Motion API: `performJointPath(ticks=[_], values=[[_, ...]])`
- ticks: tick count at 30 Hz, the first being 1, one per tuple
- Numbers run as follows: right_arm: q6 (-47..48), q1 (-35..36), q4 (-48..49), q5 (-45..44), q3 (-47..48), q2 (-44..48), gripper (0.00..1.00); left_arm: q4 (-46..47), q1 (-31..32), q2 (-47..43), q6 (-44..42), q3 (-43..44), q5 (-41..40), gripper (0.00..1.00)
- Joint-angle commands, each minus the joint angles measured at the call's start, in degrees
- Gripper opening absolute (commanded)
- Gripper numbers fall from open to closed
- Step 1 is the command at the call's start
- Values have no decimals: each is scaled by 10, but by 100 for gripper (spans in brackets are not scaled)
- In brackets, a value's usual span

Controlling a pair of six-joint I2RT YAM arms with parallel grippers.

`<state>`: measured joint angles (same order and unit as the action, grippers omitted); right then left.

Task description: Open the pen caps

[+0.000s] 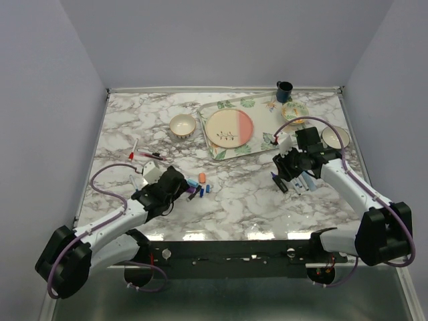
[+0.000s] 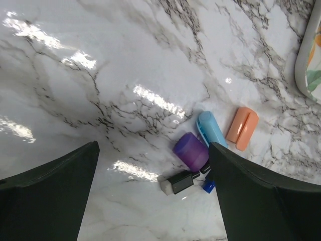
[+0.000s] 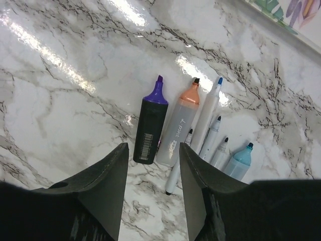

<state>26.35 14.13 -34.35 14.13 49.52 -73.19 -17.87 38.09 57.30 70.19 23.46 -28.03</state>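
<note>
Hovering over table (image 2: 100, 75), left hand (image 2: 153, 145) wide open, holding nothing. Pen caps (image 2: 191, 151) (purple, light blue, orange, black) lie loose together, just beside one finger. Right hand (image 3: 153, 148) partly open, empty, above uncapped pens (image 3: 176, 131) lying side by side.

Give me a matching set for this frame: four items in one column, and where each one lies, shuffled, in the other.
Items
1. orange pen cap
2. purple-tipped highlighter
3. dark mug
4. pink-and-cream plate

Places
A. on the floral tray
B. at the far edge of the table, on the tray's far corner
C. beside the light blue cap
D. uncapped, at the end of a row of pens

Pairs: 1-C, 2-D, 3-B, 4-A
</note>
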Motion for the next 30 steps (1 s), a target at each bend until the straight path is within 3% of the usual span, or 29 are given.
performJointPath(ticks=[1,7,11,14,17,18,21,30], values=[[8,-3,-7,21,1,16,52,-47,-52,-29,-41,24,-32,99],[10,-4,-10,27,2,18,53,-23,-171,-29,-110,50,24,99],[12,-4,-11,31,3,16,53,-12,-234,22,-124,94,43,98],[12,-3,-12,37,3,20,53,-65,-265,106,-101,167,29,87],[14,-4,-13,41,3,23,52,-105,-281,204,-108,254,39,58],[13,-3,-13,42,2,24,52,-110,-290,227,-110,272,45,38],[14,-4,-14,46,3,27,52,-123,-304,300,-110,327,41,18],[17,-3,-15,53,2,29,52,-139,-340,420,-116,447,73,22]])
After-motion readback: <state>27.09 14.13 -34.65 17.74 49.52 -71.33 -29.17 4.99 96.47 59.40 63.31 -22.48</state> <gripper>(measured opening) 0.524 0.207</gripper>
